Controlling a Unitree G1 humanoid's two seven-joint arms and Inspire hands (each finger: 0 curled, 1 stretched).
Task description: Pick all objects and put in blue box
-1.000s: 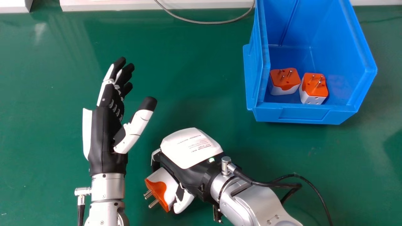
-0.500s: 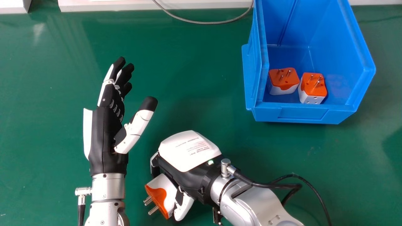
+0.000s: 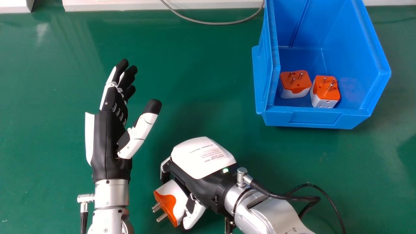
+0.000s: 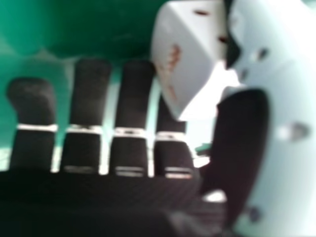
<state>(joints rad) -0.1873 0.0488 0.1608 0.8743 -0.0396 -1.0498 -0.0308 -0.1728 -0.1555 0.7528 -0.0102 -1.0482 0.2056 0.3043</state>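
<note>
In the head view my right hand (image 3: 203, 162) is low at centre, back upward, its fingers and thumb closed on an orange and white plug adapter (image 3: 172, 202) whose metal pins point to the left. The right hand view shows the white side of that adapter (image 4: 190, 54) between the fingers and thumb of my right hand (image 4: 131, 103). My left hand (image 3: 110, 139) stays at the left, fingers straight and holding nothing. The blue box (image 3: 312, 117) stands at the upper right, with two orange and white adapters (image 3: 295, 85) (image 3: 325, 92) side by side on its floor.
A green tabletop (image 3: 201, 81) lies between the hands and the box. A grey cable (image 3: 214, 23) loops at the far edge by a white ledge (image 3: 130, 5). The right arm's black cable (image 3: 321, 195) arches over the table at lower right.
My right hand, with the adapter in it, has shifted a little toward the view's bottom and then to the right. The left hand has stayed still.
</note>
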